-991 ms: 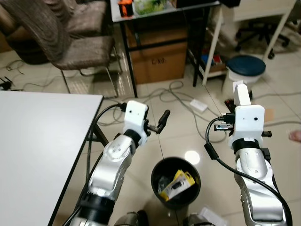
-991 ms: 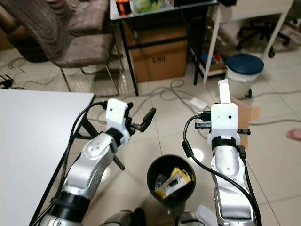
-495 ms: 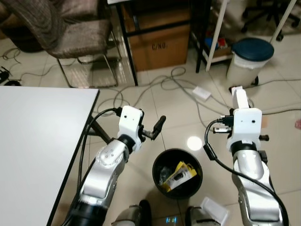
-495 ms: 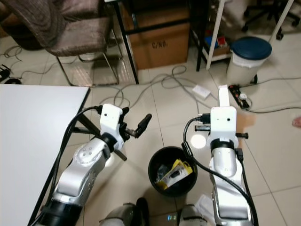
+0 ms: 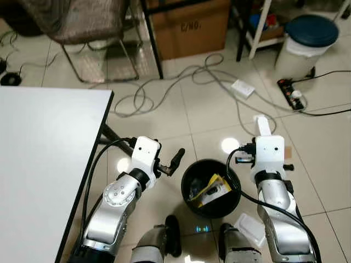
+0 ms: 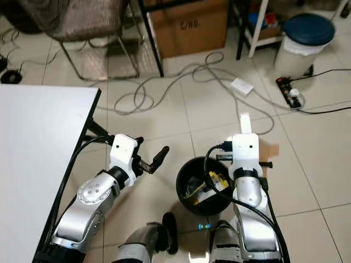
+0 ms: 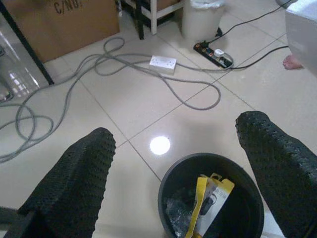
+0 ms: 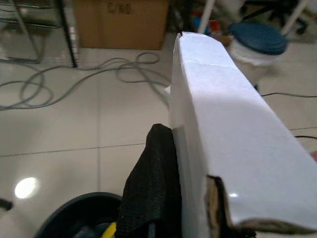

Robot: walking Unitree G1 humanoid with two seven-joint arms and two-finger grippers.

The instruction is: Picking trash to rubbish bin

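- The white carton (image 8: pixel 223 134), a flat-sided cardboard box with crisp folded edges and a torn brown corner, sits clamped between the black fingers of the right gripper (image 5: pixel 262 126), standing upright just beyond the far right rim of the bin
- The step in hand looks like the drop: the carton is carried to the bin but is not over the opening yet, so the next move calls for swinging it in toward the robot's left, above the mouth, before letting go
- The rubbish bin (image 5: pixel 189 170) is a round black tub with a smooth rim on the floor between the two arms; inside lie a yellow packet (image 7: pixel 207 198) and some crinkled clear wrap
- The left gripper (image 5: pixel 174 160) hangs beside the bin's left rim, its textured rubbery fingers spread wide and holding nothing
- Around them are glossy pale floor tiles (image 5: pixel 208 109), looped grey cables (image 5: pixel 192 82), a matte white table (image 5: pixel 38 153), and a brown cardboard box (image 5: pixel 189 27) further off
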